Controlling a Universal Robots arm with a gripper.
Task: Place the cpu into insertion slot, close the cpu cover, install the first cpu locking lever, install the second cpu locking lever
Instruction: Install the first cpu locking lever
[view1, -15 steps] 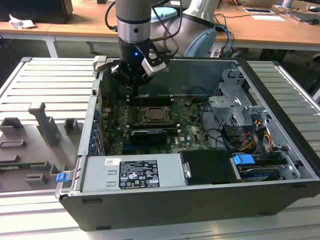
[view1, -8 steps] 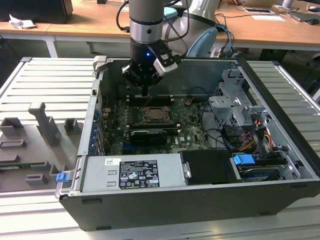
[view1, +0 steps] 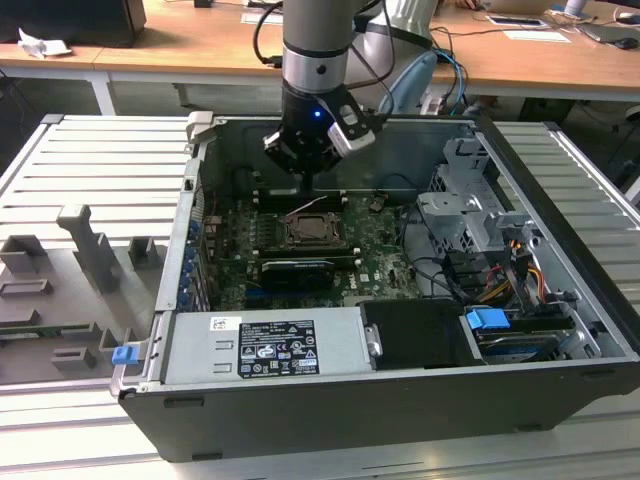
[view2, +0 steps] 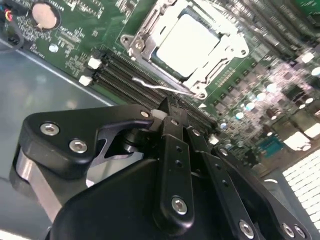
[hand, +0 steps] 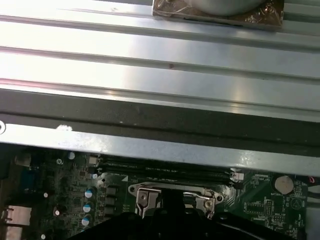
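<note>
Cpu (view2: 186, 42) apparently sits in the insertion slot (view2: 150, 37), just beyond the closed, empty gripper (view2: 167, 107).

Ribbed grey metal bench (view1: 60, 160) carries the open PC case (view1: 330, 420), which sits on it w/ its side off. Grey fixture blocks (view1: 85, 250) stand on the bench just beside the case, at the exterior view's left. A small blue clip (view1: 124, 354) sits near the case's front corner on that same side. More ribbed bench surface (view1: 585, 180) shows beyond the case's other side. Behind the case, wooden desks (view1: 190, 45) w/ cables and papers.
</note>
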